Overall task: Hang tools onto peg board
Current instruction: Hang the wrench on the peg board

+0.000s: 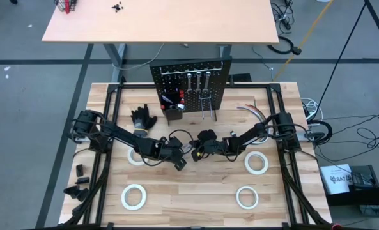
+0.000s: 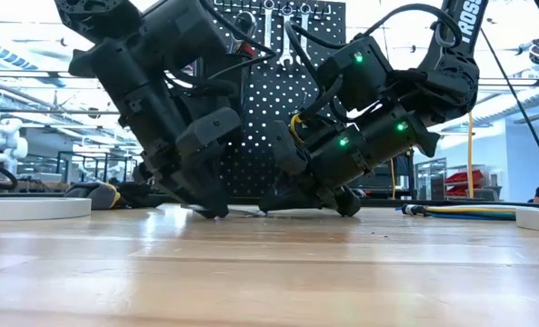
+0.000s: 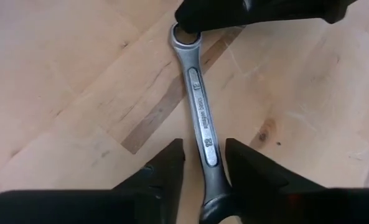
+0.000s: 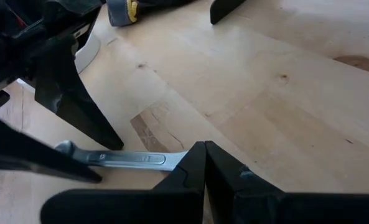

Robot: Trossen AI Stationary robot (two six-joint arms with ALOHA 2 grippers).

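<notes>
A silver wrench [image 3: 200, 106] lies flat on the wooden table between my two grippers. My left gripper [image 3: 204, 171] is open, tipped down over the wrench's near end, one finger on each side of the shaft with a small gap to each. My right gripper [image 4: 204, 152] is shut, its tips on the wrench's other end. The peg board [image 1: 189, 83] stands upright at the far middle of the table, with wrenches hanging on it and a black bin [image 1: 172, 112] at its foot. Several white tape rolls [image 1: 255, 162] lie flat on the table. My right gripper presses its shut fingertips [image 4: 196, 163] down on the wrench's ring end [image 3: 185, 38]. It comes slanting down from the table's right, along the wrench. The wrench lies flat on the table under the tips.
Black gloves [image 1: 143, 117] lie left of the bin. One tape roll [image 1: 136, 156] sits partly under my left arm, others [image 1: 133, 196] [image 1: 247, 197] nearer the front edge. Cables [image 1: 253, 110] trail at the far right. A black frame [image 1: 275, 128] borders the table.
</notes>
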